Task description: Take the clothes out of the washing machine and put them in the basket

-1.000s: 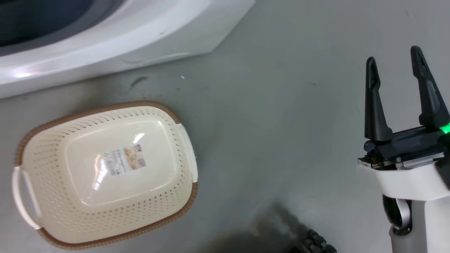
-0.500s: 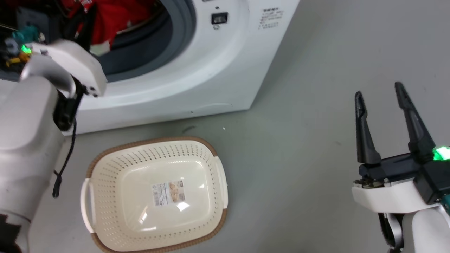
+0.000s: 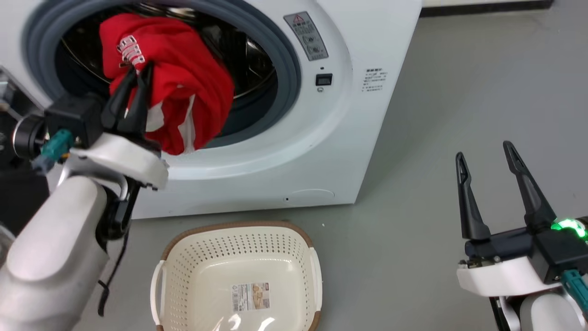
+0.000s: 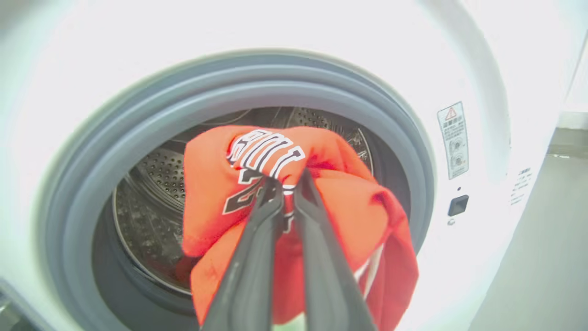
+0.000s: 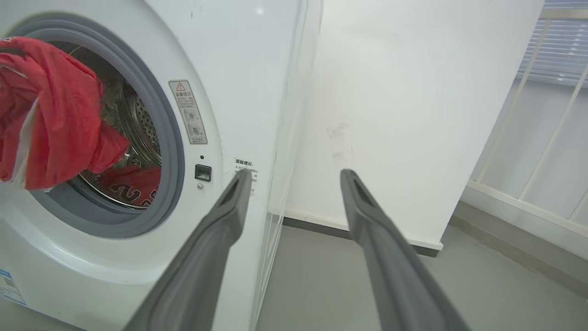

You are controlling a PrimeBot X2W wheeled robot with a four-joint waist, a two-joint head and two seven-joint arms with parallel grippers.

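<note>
now my left gripper [image 3: 141, 69] is clamped on a red basketball garment [image 3: 193, 87] at the white front-loading washing machine [image 3: 367, 37], my right gripper [image 3: 483, 151] spread apart.

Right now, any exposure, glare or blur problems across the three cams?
Left wrist view: washing machine front blown out to white, garment reads orange, left tool soft up close. Head view: sharp, glare patch on the basket bottom. Right wrist view: evenly lit, right tool blurred near the lens.
</note>
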